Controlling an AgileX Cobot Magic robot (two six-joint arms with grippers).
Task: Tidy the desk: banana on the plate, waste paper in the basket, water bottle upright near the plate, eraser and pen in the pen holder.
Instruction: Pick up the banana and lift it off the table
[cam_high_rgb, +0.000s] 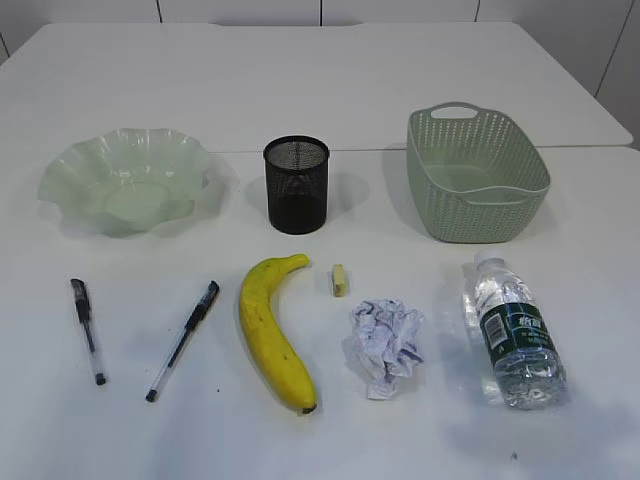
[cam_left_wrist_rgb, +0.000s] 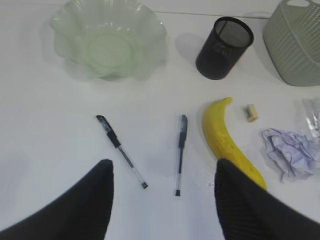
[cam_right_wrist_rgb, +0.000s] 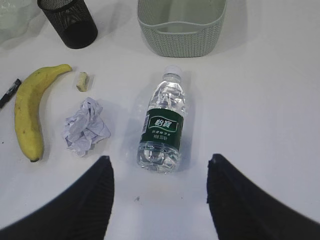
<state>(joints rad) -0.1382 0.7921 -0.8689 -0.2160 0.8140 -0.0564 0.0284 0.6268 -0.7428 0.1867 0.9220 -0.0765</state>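
The banana (cam_high_rgb: 273, 328) lies on the white desk (cam_high_rgb: 320, 100), with its stem pointing up toward the black mesh pen holder (cam_high_rgb: 296, 184). Just to the right of the stem sits the small yellow eraser (cam_high_rgb: 340, 280). Below the eraser lies the crumpled waste paper (cam_high_rgb: 385, 345). Further right, the water bottle (cam_high_rgb: 512, 330) lies on its side, with its white cap pointing toward the green basket (cam_high_rgb: 478, 175). Left of the banana lie two pens, one near the banana (cam_high_rgb: 183, 338) and one further left (cam_high_rgb: 87, 330). Behind the pens stands the wavy pale green plate (cam_high_rgb: 125, 178). Plate, pen holder and basket stand in a row at the back.

The left tool (cam_left_wrist_rgb: 162, 175) hangs well short of the pens with its two dark fingers wide apart and nothing between them. The right tool (cam_right_wrist_rgb: 160, 172) hangs short of the water bottle, also spread wide and holding nothing.
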